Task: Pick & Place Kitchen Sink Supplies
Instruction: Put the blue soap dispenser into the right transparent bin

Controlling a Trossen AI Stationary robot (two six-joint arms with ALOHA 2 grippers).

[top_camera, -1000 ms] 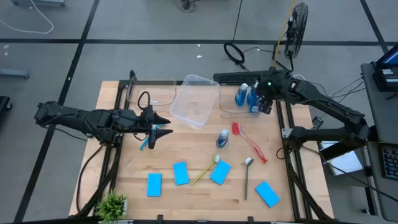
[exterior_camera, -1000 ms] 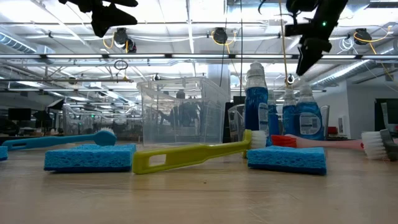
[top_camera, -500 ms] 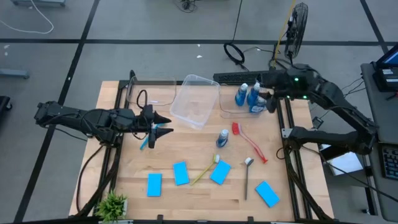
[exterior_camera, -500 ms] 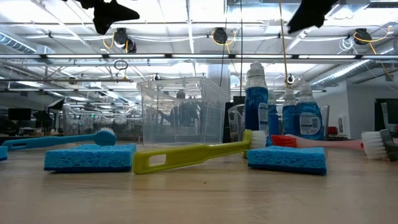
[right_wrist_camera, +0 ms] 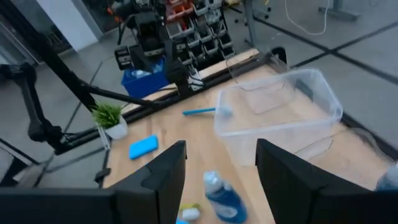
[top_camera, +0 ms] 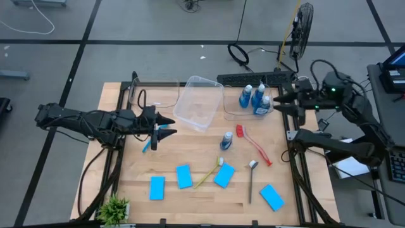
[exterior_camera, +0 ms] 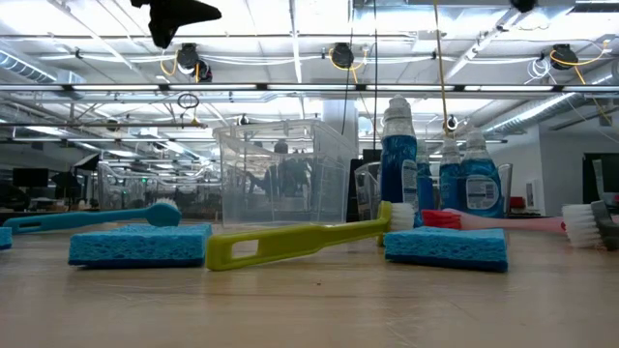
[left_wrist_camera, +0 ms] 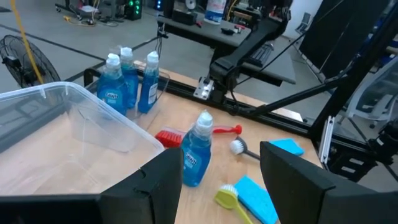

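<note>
Robotics lab, grey floor with taped lines, cables (top_camera: 240, 54), standing fan (top_camera: 304, 28), parts bins (right_wrist_camera: 199, 25)

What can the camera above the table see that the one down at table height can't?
Only the high view shows the potted plant, most of both arms, the whole of the open left gripper over the table's left half and the open right gripper at the right edge. Only the low view shows the ceiling lights. Both show the yellow brush and the clear tub.

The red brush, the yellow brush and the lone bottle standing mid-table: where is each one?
red brush (top_camera: 255, 146): high view, on its handle.
yellow brush (exterior_camera: 290, 244): low view, on its handle.
lone bottle (top_camera: 226, 141): high view, on its body.
</note>
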